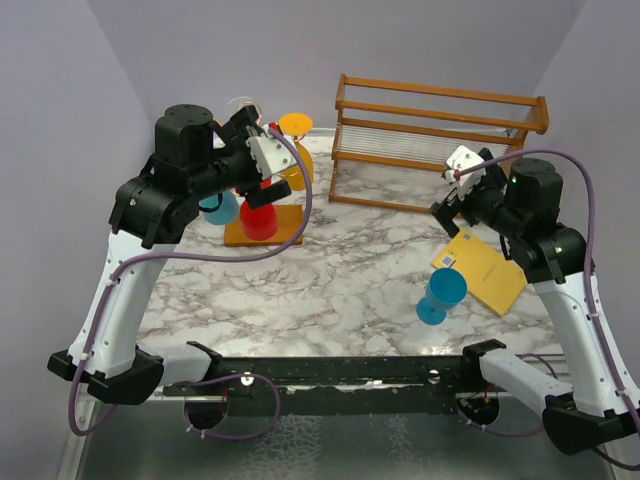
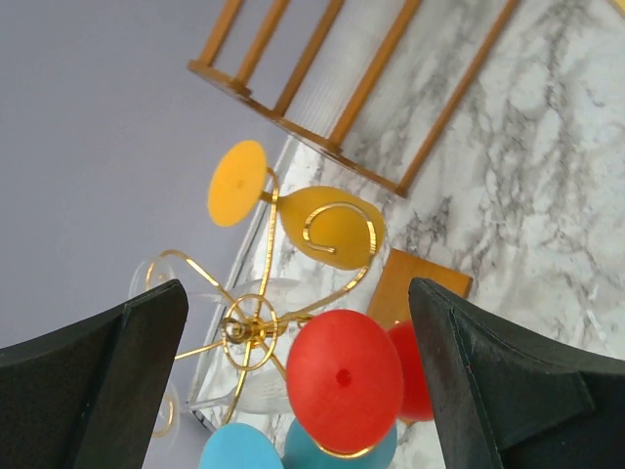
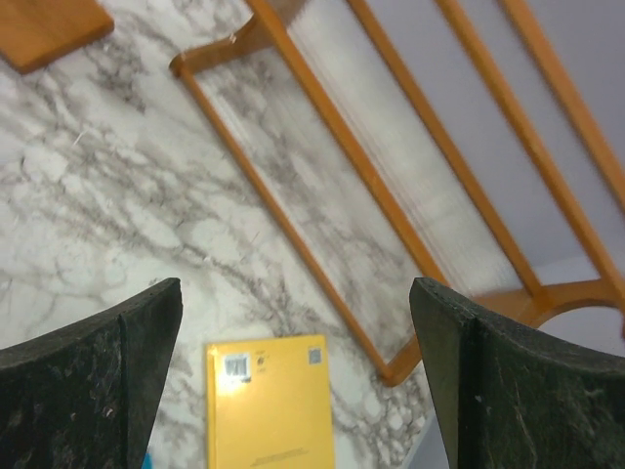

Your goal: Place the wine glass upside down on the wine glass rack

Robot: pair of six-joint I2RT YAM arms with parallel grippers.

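Wooden slatted shelf; yellow booklet

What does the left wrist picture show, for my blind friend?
The open left gripper hovers over a gold wire rack holding a red glass, a yellow glass and a blue glass upside down. A wooden shelf stands behind on the marble table.

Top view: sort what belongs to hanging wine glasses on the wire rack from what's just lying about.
Belongs to the job:
- gold wire rack
- red glass hung on it, in front of the open left hand
- blue wine glass on the table, probably next to go up

Just lying about:
- wooden slatted shelf
- yellow book
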